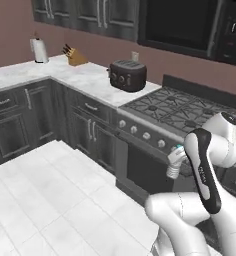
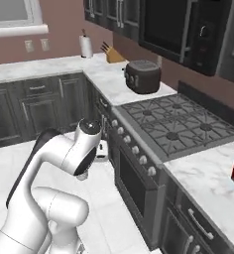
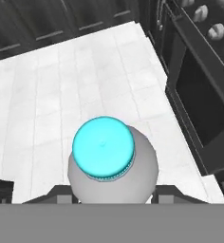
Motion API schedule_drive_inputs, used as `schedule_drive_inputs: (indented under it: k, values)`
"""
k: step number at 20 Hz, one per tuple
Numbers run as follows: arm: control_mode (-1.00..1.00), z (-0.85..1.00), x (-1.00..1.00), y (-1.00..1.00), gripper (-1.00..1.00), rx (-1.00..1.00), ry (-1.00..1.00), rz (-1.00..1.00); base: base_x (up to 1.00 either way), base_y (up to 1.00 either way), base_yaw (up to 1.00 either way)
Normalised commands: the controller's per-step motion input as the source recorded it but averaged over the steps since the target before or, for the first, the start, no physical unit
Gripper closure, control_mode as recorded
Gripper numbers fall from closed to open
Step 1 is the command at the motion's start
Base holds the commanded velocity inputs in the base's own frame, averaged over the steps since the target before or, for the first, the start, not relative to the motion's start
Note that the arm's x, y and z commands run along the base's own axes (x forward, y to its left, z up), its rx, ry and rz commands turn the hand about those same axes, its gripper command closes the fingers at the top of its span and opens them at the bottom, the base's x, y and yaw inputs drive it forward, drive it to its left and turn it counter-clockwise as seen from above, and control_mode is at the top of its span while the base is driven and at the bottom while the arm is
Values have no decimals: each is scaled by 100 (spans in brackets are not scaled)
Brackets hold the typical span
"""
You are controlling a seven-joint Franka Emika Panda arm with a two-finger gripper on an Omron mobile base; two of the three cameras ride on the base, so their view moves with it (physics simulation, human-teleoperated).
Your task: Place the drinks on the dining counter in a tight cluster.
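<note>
**Water bottle carried in the gripper, in front of the stove**

The small clear water bottle (image 3: 111,163) with its blue cap (image 3: 103,147) sits upright between the gripper's (image 3: 113,190) fingers, which are closed on its body just below the shoulder. It hangs above the white tiled floor (image 3: 61,95), near the oven door (image 3: 199,109) of the gas stove (image 1: 182,110). In the left base view the bottle (image 1: 174,165) shows beside the arm's forearm. It looks light and stiff, but its smooth, round plastic wall could slip or twist, so a firm hold around the middle of the body seems best. A toaster (image 1: 127,75) stands on the far worktop.
</note>
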Motion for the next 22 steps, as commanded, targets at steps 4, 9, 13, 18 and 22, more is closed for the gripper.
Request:
schedule_drive_inputs:
  k: [4, 9, 13, 18, 22]
  values:
    - [100, 0, 0, 0, 100, 0, 0, 0, -7, 7, 100]
    - [100, 0, 0, 0, 100, 0, 0, 0, -4, 7, 98]
    - [100, 0, 0, 0, 100, 0, 0, 0, -1, 6, 96]
    - [100, 0, 0, 0, 100, 0, 0, 0, 1, 0, 95]
    - [100, 0, 0, 0, 100, 0, 0, 0, 9, 0, 88]
